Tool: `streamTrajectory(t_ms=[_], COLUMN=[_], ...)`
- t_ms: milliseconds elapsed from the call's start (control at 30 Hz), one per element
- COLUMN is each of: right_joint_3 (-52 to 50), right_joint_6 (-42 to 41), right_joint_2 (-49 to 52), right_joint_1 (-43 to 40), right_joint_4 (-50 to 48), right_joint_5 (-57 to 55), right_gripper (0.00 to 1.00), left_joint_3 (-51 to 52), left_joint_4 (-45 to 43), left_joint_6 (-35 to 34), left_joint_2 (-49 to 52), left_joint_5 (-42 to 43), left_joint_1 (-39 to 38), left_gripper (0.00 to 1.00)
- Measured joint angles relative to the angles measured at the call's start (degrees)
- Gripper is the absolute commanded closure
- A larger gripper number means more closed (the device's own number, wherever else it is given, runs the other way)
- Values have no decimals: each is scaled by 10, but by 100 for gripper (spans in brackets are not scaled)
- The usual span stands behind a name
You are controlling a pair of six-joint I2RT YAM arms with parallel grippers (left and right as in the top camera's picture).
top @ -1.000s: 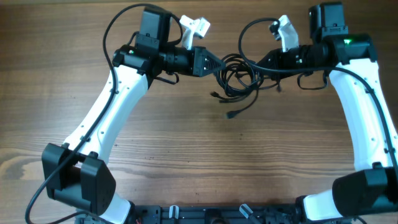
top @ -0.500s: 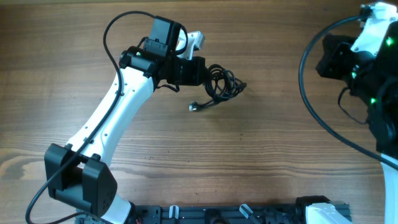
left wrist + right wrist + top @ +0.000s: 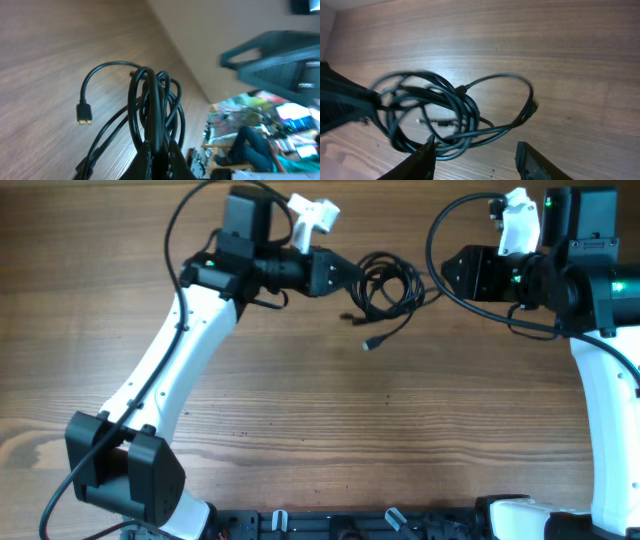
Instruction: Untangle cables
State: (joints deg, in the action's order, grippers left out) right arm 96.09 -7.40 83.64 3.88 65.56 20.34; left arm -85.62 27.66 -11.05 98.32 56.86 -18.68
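A tangled bundle of black cables [image 3: 388, 285] hangs from my left gripper [image 3: 354, 277], which is shut on several strands at the bundle's left side. In the left wrist view the loops [image 3: 152, 100] rise straight out of the closed fingertips [image 3: 172, 155]. A loose end with a USB plug [image 3: 84, 113] curls off to the left, and the same plug [image 3: 368, 345] trails below the bundle in the overhead view. My right gripper [image 3: 445, 273] is open just right of the bundle and holds nothing. In the right wrist view its gripper [image 3: 476, 152] stands open, with the cables [image 3: 435, 115] ahead of the spread fingers [image 3: 426, 157].
Bare wooden tabletop [image 3: 400, 420] lies under and around the bundle. The left arm [image 3: 170, 370] runs diagonally from the front left. The right arm [image 3: 605, 400] stands along the right edge. Bare tabletop stretches well behind the cables.
The right gripper has left the cables, swung off to the right and back, and opened. The left gripper kept the bundle, carrying it left and then back right.
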Motion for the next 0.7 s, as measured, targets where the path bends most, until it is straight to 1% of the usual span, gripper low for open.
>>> streamTrajectory(t_ms=[67, 133, 267, 433, 533, 667, 700], right_joint_3=[0, 0, 0, 0, 0, 0, 0], right_joint_6=[4, 15, 29, 39, 47, 58, 60], right_joint_2=[1, 1, 1, 5, 7, 10, 13], right_joint_1=[0, 0, 0, 0, 0, 0, 0], right_joint_4=[0, 0, 0, 0, 0, 3, 3], right_joint_5=[11, 30, 67, 82, 77, 59, 55], right_gripper=[37, 37, 36, 31, 31, 32, 33], left_joint_3=[0, 0, 0, 0, 0, 0, 0], left_joint_4=[-36, -59, -78, -139, -171, -175, -175], left_joint_6=[4, 5, 5, -16, -34, -42, -43], left_joint_2=[0, 0, 0, 0, 0, -1, -1], left_joint_5=[52, 89, 122, 138, 145, 151, 151], left_joint_1=[17, 28, 32, 32, 32, 32, 32], left_gripper=[96, 96, 96, 96, 96, 96, 96])
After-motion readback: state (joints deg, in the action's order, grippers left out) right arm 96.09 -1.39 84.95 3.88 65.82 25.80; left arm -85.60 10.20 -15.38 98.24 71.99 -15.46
